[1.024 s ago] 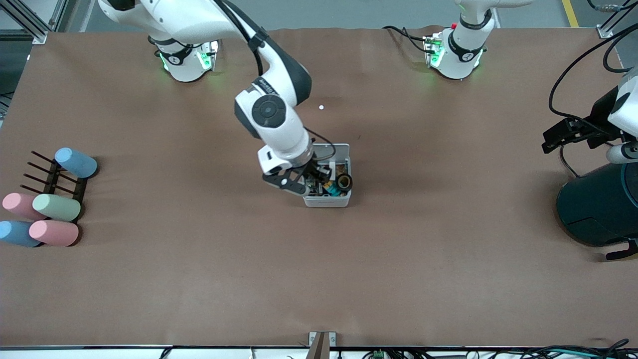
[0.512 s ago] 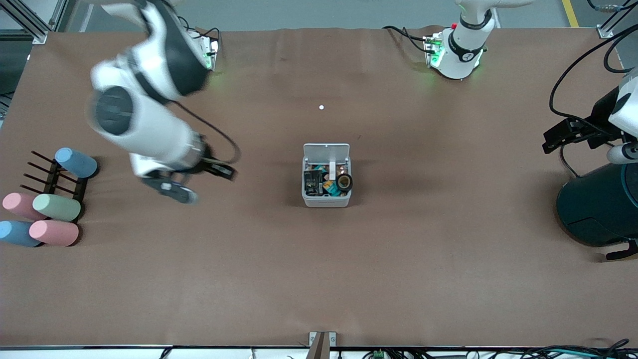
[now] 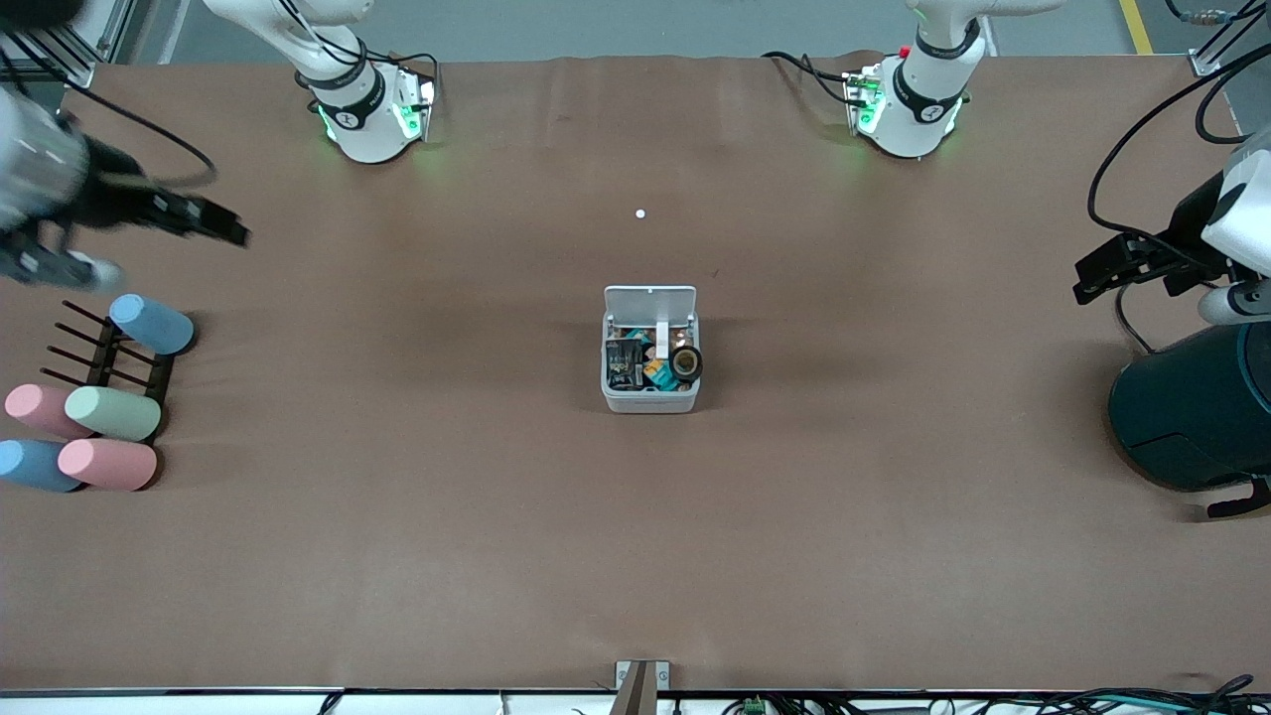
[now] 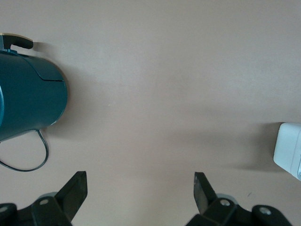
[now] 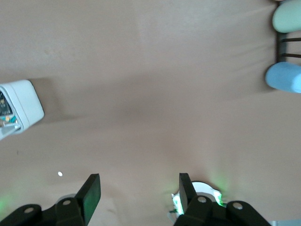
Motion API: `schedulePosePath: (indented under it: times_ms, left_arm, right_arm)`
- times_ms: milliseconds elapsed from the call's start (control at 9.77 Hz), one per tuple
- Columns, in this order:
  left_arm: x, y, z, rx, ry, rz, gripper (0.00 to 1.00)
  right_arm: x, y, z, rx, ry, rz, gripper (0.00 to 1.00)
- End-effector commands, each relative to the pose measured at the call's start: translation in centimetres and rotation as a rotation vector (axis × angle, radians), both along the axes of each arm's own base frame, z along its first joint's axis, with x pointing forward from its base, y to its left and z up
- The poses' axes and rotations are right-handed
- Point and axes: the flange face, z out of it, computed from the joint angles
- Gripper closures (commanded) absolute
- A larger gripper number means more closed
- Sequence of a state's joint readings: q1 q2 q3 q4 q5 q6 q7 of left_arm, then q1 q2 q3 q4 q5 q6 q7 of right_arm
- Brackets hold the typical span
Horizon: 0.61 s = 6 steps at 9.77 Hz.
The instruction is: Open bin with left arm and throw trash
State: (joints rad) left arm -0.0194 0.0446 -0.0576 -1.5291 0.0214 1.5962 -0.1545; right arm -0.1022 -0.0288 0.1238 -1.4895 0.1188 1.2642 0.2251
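The small white-grey bin stands mid-table with its lid tipped open toward the robots' bases. Inside lie a black packet, a black tape roll and other small scraps; I cannot make out the rubber band. My right gripper is open and empty, up over the table's right-arm end, above the cups. My left gripper is open and empty, over the table beside the teal cylinder. The bin's corner shows in the left wrist view and the right wrist view.
A large dark teal cylinder stands at the left arm's end, also in the left wrist view. Pastel cups lie on and around a dark rack at the right arm's end. A small white dot lies between bin and bases.
My right gripper has left the bin and swung away, up and toward the right arm's end of the table, open. The black packet now lies in the bin. The left arm has barely moved.
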Motion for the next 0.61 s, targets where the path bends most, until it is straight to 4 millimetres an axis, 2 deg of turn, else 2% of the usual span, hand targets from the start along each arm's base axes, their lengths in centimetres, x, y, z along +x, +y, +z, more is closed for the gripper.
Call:
schedulePosePath:
  times_ms: [0, 512]
  left_arm:
    - [-2.63, -0.02, 0.09, -0.012, -0.027, 0.0, 0.0]
    - [-1.81, 0.08, 0.65, -0.009, -0.022, -0.018, 0.0]
  right_arm:
    - [-2.58, -1.84, 2.19, -0.023, -0.049, 0.027, 0.0]
    - [-1.66, -2.48, 2.69, -0.066, -0.113, 0.083, 0.0]
